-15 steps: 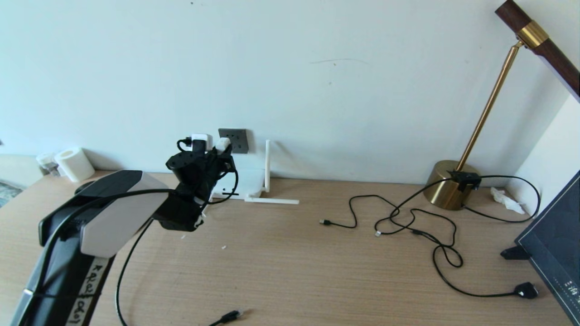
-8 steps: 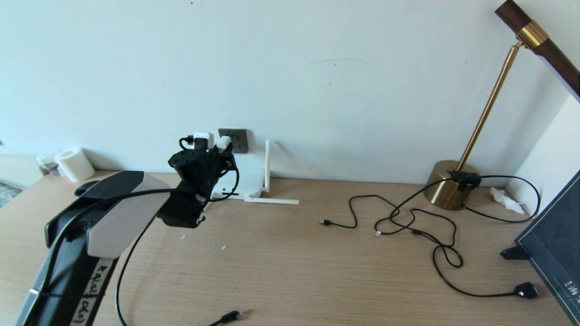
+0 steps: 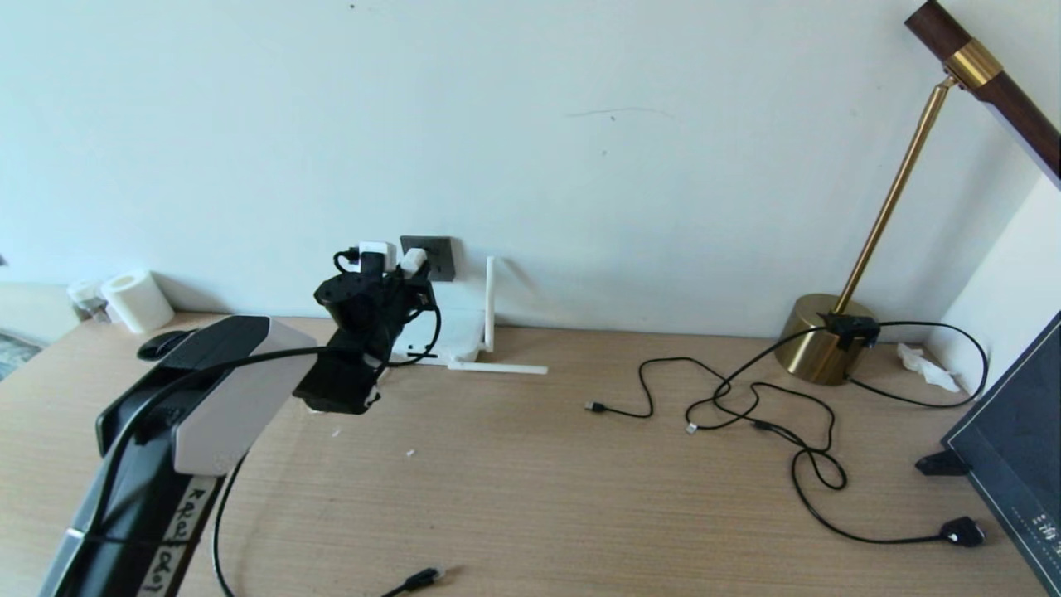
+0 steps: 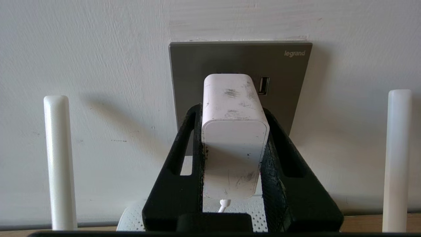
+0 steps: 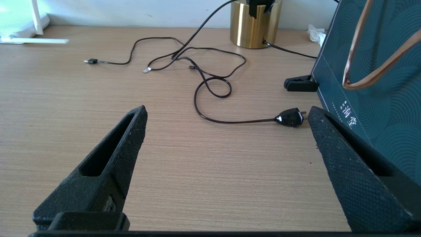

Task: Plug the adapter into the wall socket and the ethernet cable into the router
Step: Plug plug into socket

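A home desk or study corner. A wooden desk (image 3: 530, 481) stands against a plain painted wall (image 3: 580, 149), with a brass lamp (image 3: 829, 336), a router (image 3: 452, 327), loose cables (image 3: 746, 406) and a paper roll (image 3: 137, 300).

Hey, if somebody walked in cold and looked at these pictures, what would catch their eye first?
First, the left gripper clamped on the white adapter, holding it up against the dark grey wall socket at the back of the desk, above the white router. Next, the brass lamp at the far right, with thin black cables looping across the wooden desk. The ethernet cable lies loose at the near edge, and the right gripper hangs open over the desk.
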